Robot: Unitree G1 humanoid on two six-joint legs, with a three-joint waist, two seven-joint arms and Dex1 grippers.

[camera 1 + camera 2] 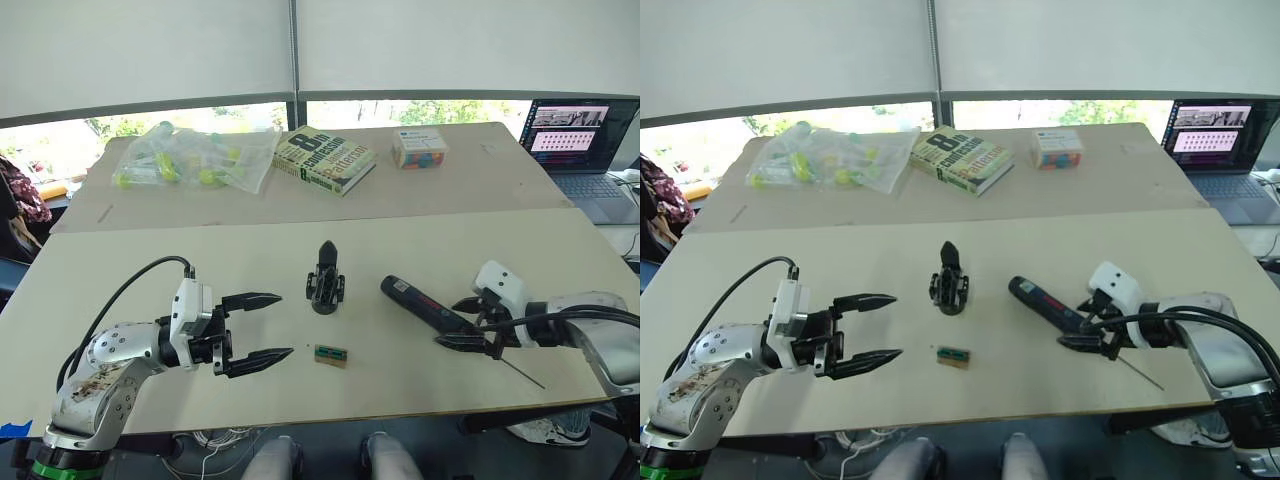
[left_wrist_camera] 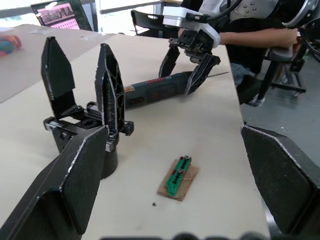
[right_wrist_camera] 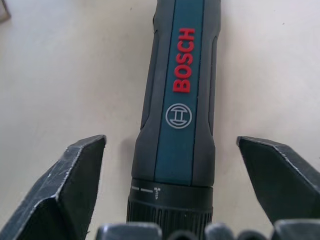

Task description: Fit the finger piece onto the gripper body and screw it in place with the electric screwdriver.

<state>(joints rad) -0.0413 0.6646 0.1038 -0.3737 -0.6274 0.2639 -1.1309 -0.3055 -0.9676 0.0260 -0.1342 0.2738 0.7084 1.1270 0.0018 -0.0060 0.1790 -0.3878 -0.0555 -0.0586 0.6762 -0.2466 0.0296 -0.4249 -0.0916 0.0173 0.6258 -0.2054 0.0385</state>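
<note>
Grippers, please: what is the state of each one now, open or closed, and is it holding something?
Left gripper: open, holding nothing.
Right gripper: open, its fingers on either side of the electric screwdriver, not closed on it.

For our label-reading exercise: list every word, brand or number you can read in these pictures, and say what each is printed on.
"BOSCH": red letters on the electric screwdriver.
"8th": cover of the book; its other words are too blurred to read.
Laptop screen and small box: print too small to read.
</note>
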